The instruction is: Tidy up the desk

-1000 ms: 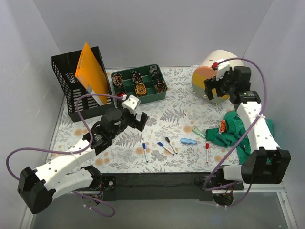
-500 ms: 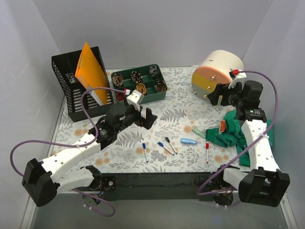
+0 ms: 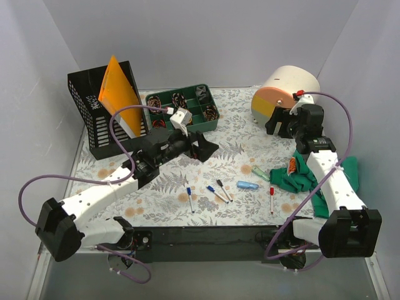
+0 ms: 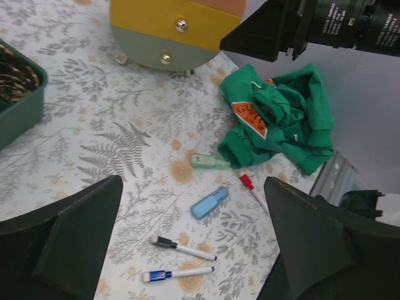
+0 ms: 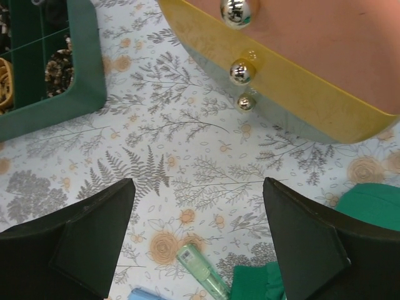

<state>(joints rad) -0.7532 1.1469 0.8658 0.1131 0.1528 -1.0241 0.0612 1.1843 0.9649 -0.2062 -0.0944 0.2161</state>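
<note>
Top external: the desk (image 3: 240, 153), leaf-and-flower print, fills the floor of the booth in front of both arm bases, with its black bar (image 3: 212, 236) on the near edge. Far left stands a black mesh file holder (image 3: 92, 128) with an orange folder (image 3: 117, 94) in it; beside it is the green compartment tray (image 3: 181, 114). A round cream drawer unit (image 3: 286, 92) lies on its side at far right. A green cloth (image 3: 307, 176) is bunched at the right edge. Four markers (image 3: 216, 194), a blue tube (image 3: 247, 185) and a pale green tube (image 3: 260, 173) are scattered near the front centre. The left gripper (image 3: 204, 149) hangs over mid-desk just in front of the tray; the right gripper (image 3: 279, 123) sits just in front of the drawer unit's face. Left wrist: fingers (image 4: 72, 240) are spread wide with nothing between them, so the claw is released. Below lie the cloth, both tubes, and red-, black- and blue-capped markers on the desk. Right wrist: fingers (image 5: 312, 247) are also wide apart and empty, so this claw is released too. Three metal knobs (image 5: 240, 72) on the drawer face show at the top, the tray's corner at upper left.
</note>
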